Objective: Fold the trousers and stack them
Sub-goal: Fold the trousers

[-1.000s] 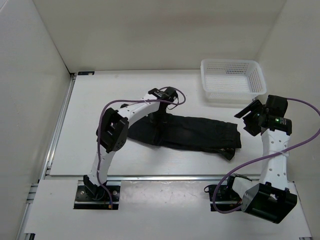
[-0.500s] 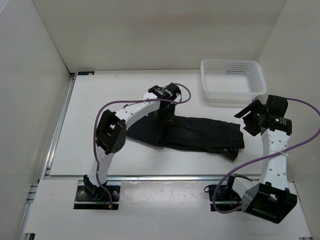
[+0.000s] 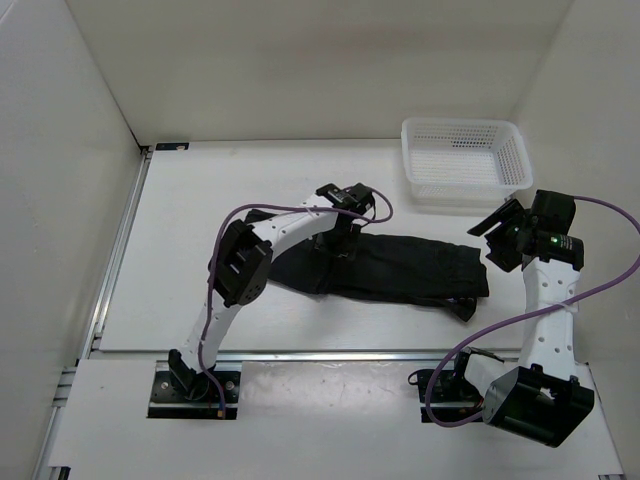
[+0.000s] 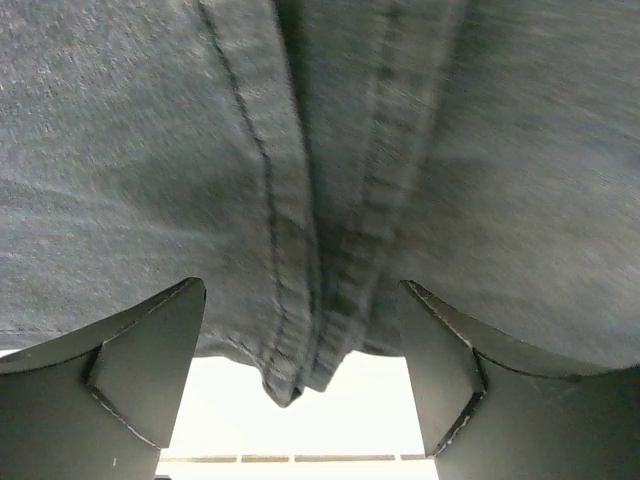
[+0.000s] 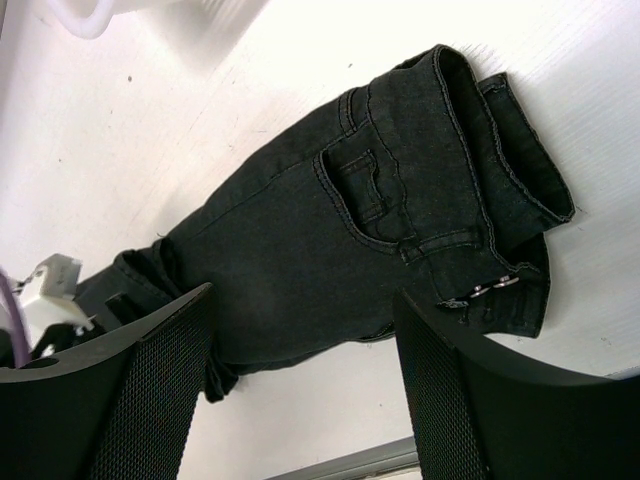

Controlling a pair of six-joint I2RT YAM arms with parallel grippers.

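The black trousers (image 3: 410, 268) lie folded lengthwise in a long strip across the middle of the table, waist end to the right. My left gripper (image 3: 338, 238) stands open directly over the strip's left part. In the left wrist view a seamed fold of the trousers (image 4: 300, 150) fills the picture and its edge hangs between the two fingers of the left gripper (image 4: 300, 292), touching neither. My right gripper (image 3: 493, 240) hovers open beside the waist end. Seen from the right wrist, the trousers (image 5: 380, 230) show pocket and waistband above the right gripper (image 5: 303, 295).
A white mesh basket (image 3: 465, 160) stands at the back right; its corner (image 5: 90, 15) shows in the right wrist view. The left arm (image 3: 245, 260) arches over the strip's left end. A metal rail (image 3: 330, 355) runs along the table's near edge.
The left gripper has gone from shut on the fabric to open, letting the fold go, and has shifted a little to the right. The right arm has not moved.
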